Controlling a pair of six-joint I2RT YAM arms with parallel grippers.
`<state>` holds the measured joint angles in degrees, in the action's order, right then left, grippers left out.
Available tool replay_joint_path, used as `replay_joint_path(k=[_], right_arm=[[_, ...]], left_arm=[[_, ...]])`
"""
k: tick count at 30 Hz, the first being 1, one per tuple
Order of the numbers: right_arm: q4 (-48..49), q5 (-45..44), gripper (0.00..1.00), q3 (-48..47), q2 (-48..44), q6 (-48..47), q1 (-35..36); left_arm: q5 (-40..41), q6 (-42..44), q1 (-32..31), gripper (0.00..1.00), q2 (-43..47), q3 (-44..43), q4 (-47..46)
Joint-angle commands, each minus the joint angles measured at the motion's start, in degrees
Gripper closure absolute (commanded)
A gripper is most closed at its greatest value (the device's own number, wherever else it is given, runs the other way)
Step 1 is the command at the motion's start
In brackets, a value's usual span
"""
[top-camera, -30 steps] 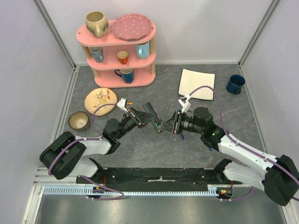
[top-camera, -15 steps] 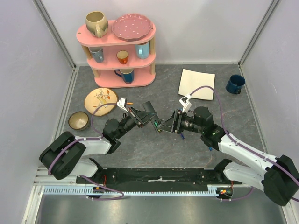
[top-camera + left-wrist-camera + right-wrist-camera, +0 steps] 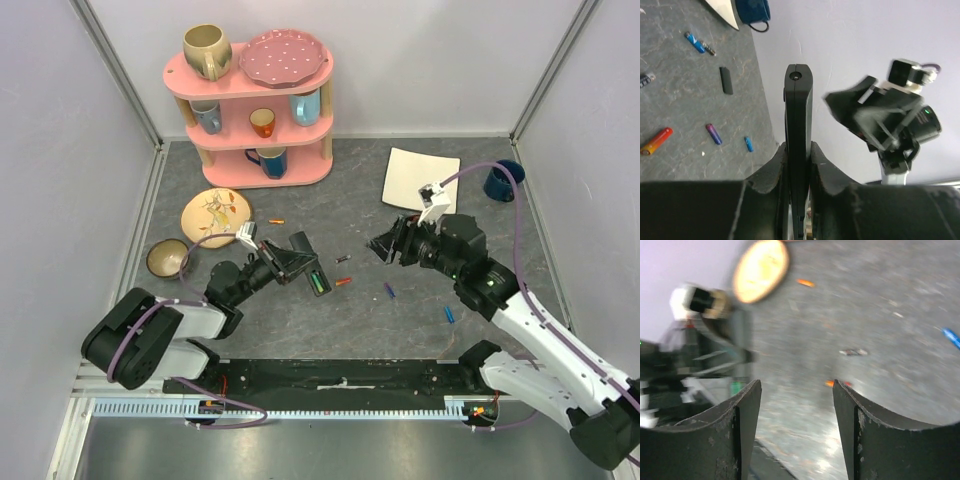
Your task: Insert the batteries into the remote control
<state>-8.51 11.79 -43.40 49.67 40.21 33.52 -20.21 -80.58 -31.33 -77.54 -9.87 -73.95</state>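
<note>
My left gripper [image 3: 300, 258] is shut on the black remote control [image 3: 308, 268] and holds it above the table. A green battery [image 3: 318, 284] shows in its open end. In the left wrist view the remote [image 3: 798, 115] stands edge-on between the fingers. My right gripper [image 3: 383, 247] is open and empty, apart from the remote to its left; its view is blurred [image 3: 797, 390]. Loose batteries lie on the table: orange [image 3: 277, 220], dark [image 3: 343, 259], red-orange [image 3: 343, 281], purple [image 3: 389, 290], blue [image 3: 450, 313]. A small black rectangular piece [image 3: 726, 80] lies there too.
A pink shelf [image 3: 250, 100] with mugs and a plate stands at the back left. A floral plate [image 3: 213, 215] and a bowl [image 3: 168, 258] lie at the left. A white square plate [image 3: 420, 178] and a blue mug [image 3: 503, 180] are at the back right.
My right gripper has pulled away from the remote, back and to the right. My left gripper has shifted a little left with the remote. Batteries on the table between the arms now show.
</note>
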Motion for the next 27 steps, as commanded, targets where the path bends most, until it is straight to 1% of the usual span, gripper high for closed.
replay_joint_path(k=[1, 2, 5, 6, 7, 8, 9, 10, 11, 12, 13, 14, 17, 19, 25, 27], right_arm=[[-12.8, -13.8, 0.34, 2.3, 5.8, -9.6, -0.1], [-12.3, -13.9, 0.34, 3.0, 6.7, -11.0, 0.0], [-11.6, -12.9, 0.35, 2.0, 11.6, -13.5, 0.1], [-11.2, -12.0, 0.35, 1.6, 12.9, -13.9, 0.2], [-10.7, -11.9, 0.35, 1.0, 15.2, -14.2, 0.4], [-9.0, -12.0, 0.35, 0.8, 16.2, -14.5, 1.5], [-8.0, -12.0, 0.34, 0.7, 18.1, -14.8, 2.2], [-7.2, -11.9, 0.34, 0.6, 19.2, -14.9, 3.2], [-6.3, -12.0, 0.33, 0.2, 20.4, -15.1, 5.6], [-6.3, -12.8, 0.32, -0.3, 21.7, -15.2, 6.7], [-6.0, -15.5, 0.30, -1.2, 24.3, -15.3, 9.3], [-6.1, -16.6, 0.29, -1.8, 25.8, -15.5, 10.4], [-5.6, -19.2, 0.28, -4.0, 30.4, -15.3, 12.2], [-4.9, -20.2, 0.28, -5.5, 32.2, -15.0, 12.2], [-4.7, -19.0, 0.26, -10.9, 39.4, -15.2, 13.1], [-4.4, -18.0, 0.21, -11.4, 41.8, -15.0, 14.0]], left_arm=[[-10.8, -1.7, 2.5, 0.98, 4.3, 1.9, -11.4], [-13.4, -1.1, 2.6, 0.98, 6.4, 2.0, -9.6], [-16.2, 1.5, 2.6, 0.98, 10.8, 2.6, -2.5], [-16.4, 2.0, 2.6, 0.98, 14.5, 2.7, 0.2], [-16.9, 3.4, 2.6, 0.98, 16.4, 2.8, 5.3], [-16.9, 4.2, 2.6, 0.98, 18.3, 2.9, 8.1], [-16.7, 4.8, 2.6, 0.98, 22.8, 3.4, 10.1], [-15.9, 6.4, 2.6, 0.98, 25.0, 3.5, 14.7], [-15.6, 7.3, 2.7, 0.98, 27.7, 3.7, 17.1], [-15.0, 8.1, 2.7, 0.98, 30.0, 3.8, 19.4], [-14.1, 10.0, 2.7, 0.98, 34.6, 3.9, 22.2], [-13.5, 10.8, 2.7, 0.98, 36.7, 3.9, 26.6], [-12.4, 12.5, 2.8, 0.98, 42.1, 4.3, 32.5], [-12.3, 11.9, 2.9, 0.98, 43.3, 5.4, 32.8], [-12.8, 9.1, 3.0, 0.98, 43.2, 7.5, 30.1], [-12.9, 9.1, 3.1, 0.98, 43.8, 7.6, 30.2]])
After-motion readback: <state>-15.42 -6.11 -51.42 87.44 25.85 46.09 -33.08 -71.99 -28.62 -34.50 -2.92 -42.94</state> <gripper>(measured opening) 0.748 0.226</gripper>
